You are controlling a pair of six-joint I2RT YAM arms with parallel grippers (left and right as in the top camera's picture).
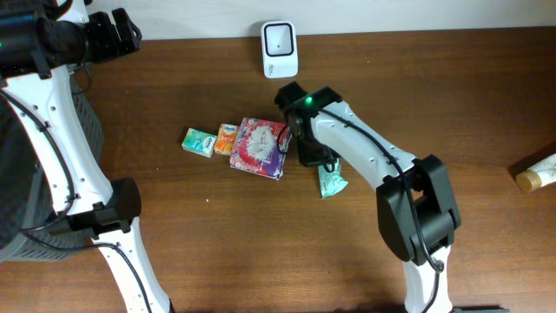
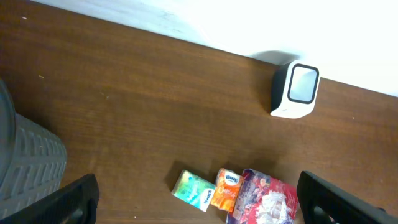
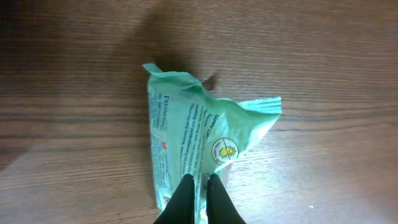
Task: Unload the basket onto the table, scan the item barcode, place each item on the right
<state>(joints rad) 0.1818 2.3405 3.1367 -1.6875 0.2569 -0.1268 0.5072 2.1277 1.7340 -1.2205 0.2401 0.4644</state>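
Note:
My right gripper (image 3: 199, 179) is shut on one edge of a crumpled green packet (image 3: 199, 134), pinching the wrapper between its black fingertips. From overhead the green packet (image 1: 331, 183) pokes out below the right gripper (image 1: 318, 163), right of centre on the brown table. The white barcode scanner (image 1: 280, 48) stands at the table's far edge, also in the left wrist view as the scanner (image 2: 296, 90). No barcode shows on the packet. My left gripper (image 2: 200, 200) hangs high at the far left with its fingers wide apart and nothing between them.
A green tissue pack (image 1: 199, 142), an orange tissue pack (image 1: 227, 138) and a red-purple package (image 1: 259, 148) lie in a row left of the right arm. A grey basket (image 2: 31, 162) stands off the left side. A bottle (image 1: 539, 174) lies at the right edge.

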